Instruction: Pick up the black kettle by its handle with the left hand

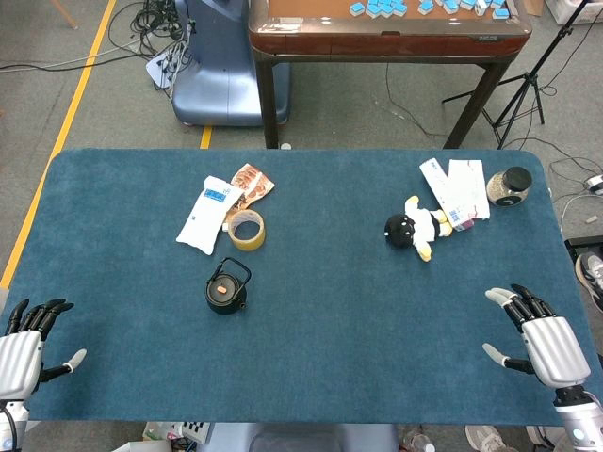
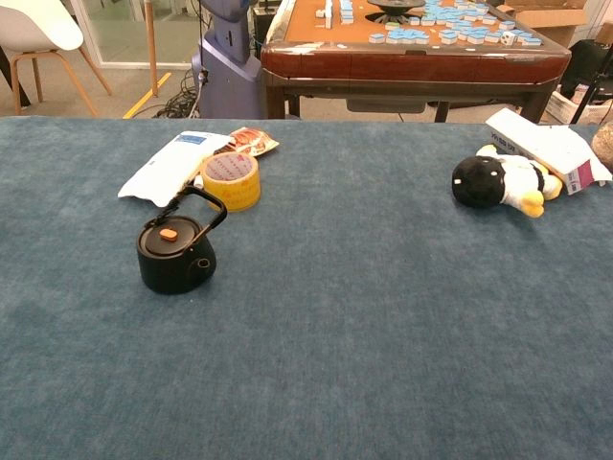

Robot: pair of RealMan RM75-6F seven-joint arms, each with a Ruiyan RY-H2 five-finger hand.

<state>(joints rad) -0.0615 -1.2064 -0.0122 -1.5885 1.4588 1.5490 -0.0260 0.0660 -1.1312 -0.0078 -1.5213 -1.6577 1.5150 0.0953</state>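
Observation:
The black kettle (image 1: pixel 227 288) (image 2: pixel 175 253) stands upright on the blue table, left of centre, with an orange knob on its lid and its thin handle (image 2: pixel 203 206) arched above it. My left hand (image 1: pixel 23 351) hovers at the table's near left corner, fingers spread and holding nothing, well to the left of the kettle. At the near right corner my right hand (image 1: pixel 542 339) is likewise spread and holds nothing. Neither hand shows in the chest view.
Just behind the kettle lie a yellow tape roll (image 1: pixel 247 229) (image 2: pixel 231 179), a white pouch (image 1: pixel 207 214) (image 2: pixel 171 165) and a snack packet (image 1: pixel 252 181). A plush penguin (image 1: pixel 415 227) (image 2: pixel 502 182), white boxes (image 1: pixel 455 189) and a jar (image 1: pixel 510 185) sit at the right. A wooden mahjong table (image 1: pixel 386 33) stands beyond.

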